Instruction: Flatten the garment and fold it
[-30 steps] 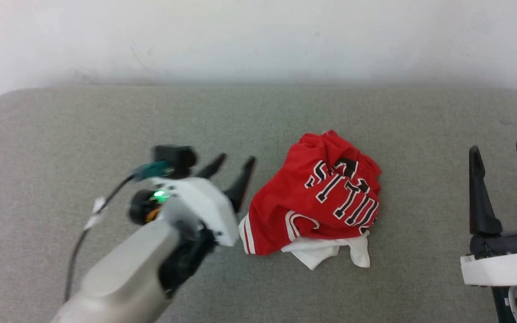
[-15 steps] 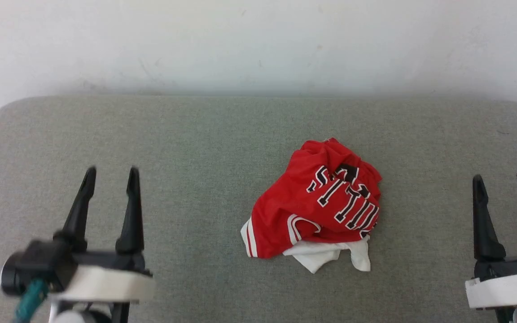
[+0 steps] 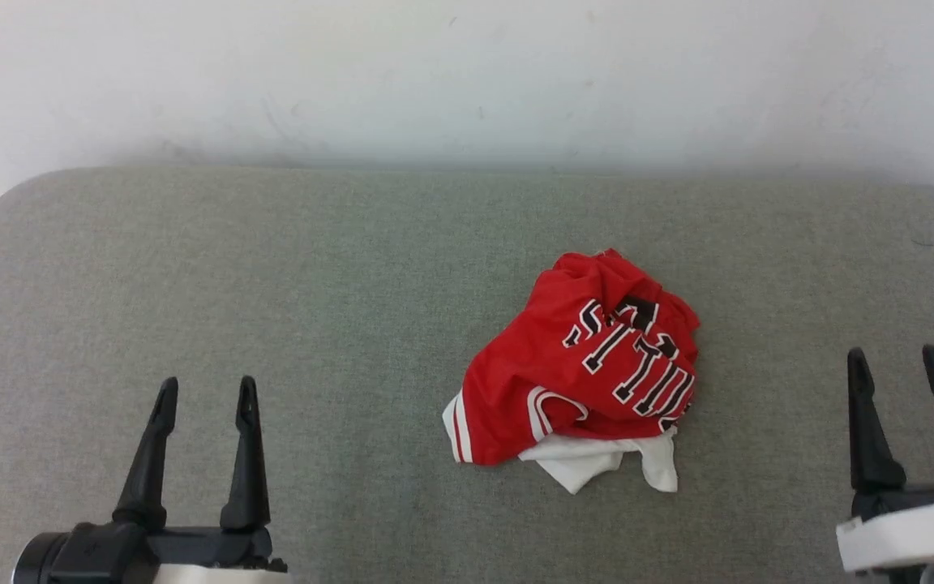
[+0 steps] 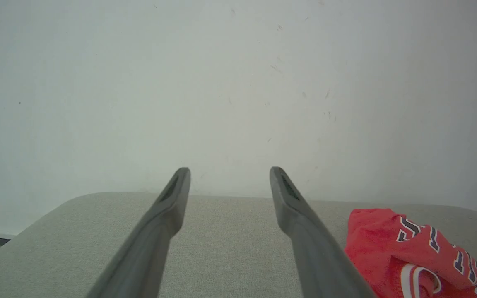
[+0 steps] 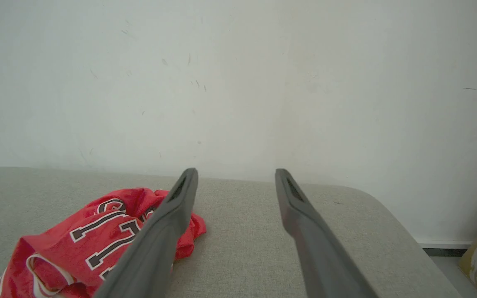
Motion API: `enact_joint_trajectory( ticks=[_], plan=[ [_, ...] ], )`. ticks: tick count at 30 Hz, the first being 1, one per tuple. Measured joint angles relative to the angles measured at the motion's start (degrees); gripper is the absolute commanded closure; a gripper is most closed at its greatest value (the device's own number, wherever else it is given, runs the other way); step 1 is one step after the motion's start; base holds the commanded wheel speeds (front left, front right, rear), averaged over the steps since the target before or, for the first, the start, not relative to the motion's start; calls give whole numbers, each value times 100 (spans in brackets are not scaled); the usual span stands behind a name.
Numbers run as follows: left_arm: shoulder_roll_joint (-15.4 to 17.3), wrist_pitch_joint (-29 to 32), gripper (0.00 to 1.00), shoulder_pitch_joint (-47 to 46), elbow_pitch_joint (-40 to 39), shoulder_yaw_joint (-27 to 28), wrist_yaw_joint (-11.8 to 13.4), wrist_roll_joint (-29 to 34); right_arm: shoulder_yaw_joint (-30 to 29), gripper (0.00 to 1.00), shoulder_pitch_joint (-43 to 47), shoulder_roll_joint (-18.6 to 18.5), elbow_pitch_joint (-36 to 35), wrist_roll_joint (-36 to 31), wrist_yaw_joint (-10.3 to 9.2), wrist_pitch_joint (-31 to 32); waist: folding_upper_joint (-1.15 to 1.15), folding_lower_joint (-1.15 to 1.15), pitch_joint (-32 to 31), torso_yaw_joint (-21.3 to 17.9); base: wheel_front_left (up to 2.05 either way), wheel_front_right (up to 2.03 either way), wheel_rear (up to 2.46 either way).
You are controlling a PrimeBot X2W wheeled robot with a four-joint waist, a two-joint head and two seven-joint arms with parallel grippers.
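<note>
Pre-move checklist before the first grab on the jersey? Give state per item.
1. Open, empty left tool: ok.
2. Open, empty right tool: ok.
3. Both tools apart from the garment: ok; it lies between them, nearer the right one.
4. Whole garment on the grey surface: ok.
5. Fabric flat: not ok; it is a crumpled heap, with the white sleeve poking out at the near edge.
6. Corners to grab findable: cannot tell; the striped trim shows at the near left, the rest is bunched under.
</note>
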Motion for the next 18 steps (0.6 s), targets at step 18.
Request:
enact_joint_trajectory(
  ticks=[18],
  plan=[
    [-939,0,0,-602,466,658,-1298,316,982,0,-2826,-4,820,-348,-2,3325,0,2,862,271,0,0,0]
  ],
)
